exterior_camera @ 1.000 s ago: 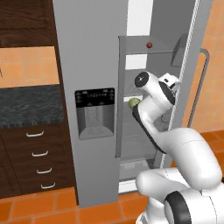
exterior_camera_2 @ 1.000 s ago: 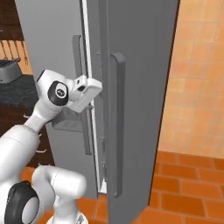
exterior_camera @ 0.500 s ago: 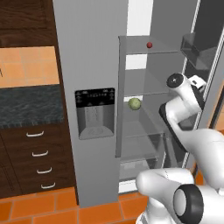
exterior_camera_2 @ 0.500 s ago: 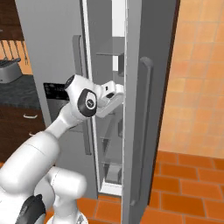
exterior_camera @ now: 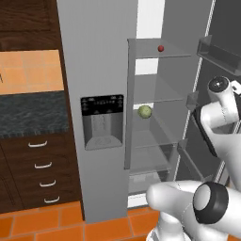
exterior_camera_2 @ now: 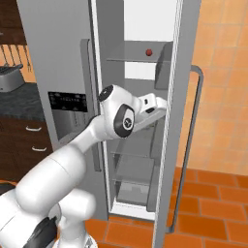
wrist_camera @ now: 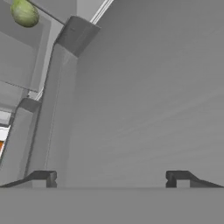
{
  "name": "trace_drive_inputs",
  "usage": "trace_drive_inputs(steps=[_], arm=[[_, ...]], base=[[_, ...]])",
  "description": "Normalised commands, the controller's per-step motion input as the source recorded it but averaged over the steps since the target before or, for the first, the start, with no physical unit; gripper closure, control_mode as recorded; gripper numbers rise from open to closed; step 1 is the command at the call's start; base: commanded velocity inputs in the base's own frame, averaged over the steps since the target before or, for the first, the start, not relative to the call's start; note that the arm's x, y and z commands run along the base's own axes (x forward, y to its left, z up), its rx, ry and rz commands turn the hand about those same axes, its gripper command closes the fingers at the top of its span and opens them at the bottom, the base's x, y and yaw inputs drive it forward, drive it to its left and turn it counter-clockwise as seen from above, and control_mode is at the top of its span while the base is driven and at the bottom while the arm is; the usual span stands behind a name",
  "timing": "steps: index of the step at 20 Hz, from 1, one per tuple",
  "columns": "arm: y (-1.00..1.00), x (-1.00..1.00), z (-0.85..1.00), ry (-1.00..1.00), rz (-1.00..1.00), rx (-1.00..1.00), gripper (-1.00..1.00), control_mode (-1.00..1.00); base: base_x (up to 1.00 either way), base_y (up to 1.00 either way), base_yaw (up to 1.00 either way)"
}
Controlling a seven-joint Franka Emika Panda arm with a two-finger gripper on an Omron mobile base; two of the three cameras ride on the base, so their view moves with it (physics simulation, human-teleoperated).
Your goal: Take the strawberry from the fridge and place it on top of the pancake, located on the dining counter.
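A: While the right door of the tall grey stainless-steel fridge [exterior_camera: 96, 70] stands swung open, where does the tiny red rounded strawberry [exterior_camera: 161, 48] sit?

B: On the top glass shelf [exterior_camera_2: 133, 59] inside, towards the front. From the right base camera it shows as a red dot [exterior_camera_2: 149, 52] above the arm.

A: And the small green round fruit [exterior_camera: 145, 111]?

B: Two shelves lower, at the back of the compartment. The hand camera catches it in its upper left corner [wrist_camera: 24, 12].

A: How is the pincer [wrist_camera: 110, 179]?

B: Wide apart and holding nothing, its two dark tips facing the grey inner face of the open door, close to it.
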Motion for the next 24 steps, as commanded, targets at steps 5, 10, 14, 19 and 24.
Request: trace_drive_inputs(steps=[5,10,14,19,24], arm=[[-0.50,0.00,0.17,0.00,0.00,0.03,-1.00,-1.00],[0.19,-0.09,0.14,-0.05,0.01,0.01,-1.00,-1.00],[1.00,-0.05,0.04,-0.01,0.05,0.00,-1.00,-1.00],[1.00,0.00,0.00,0.00,0.05,0.02,-1.00,-1.00],[1.00,-0.07,-0.14,-0.02,0.06,0.07,-1.00,-1.00]], base=[[0.00,0.00,0.00],[0.00,0.00,0.00],[0.00,0.00,0.00],[0.00,0.00,0.00],[0.00,0.00,0.00]])
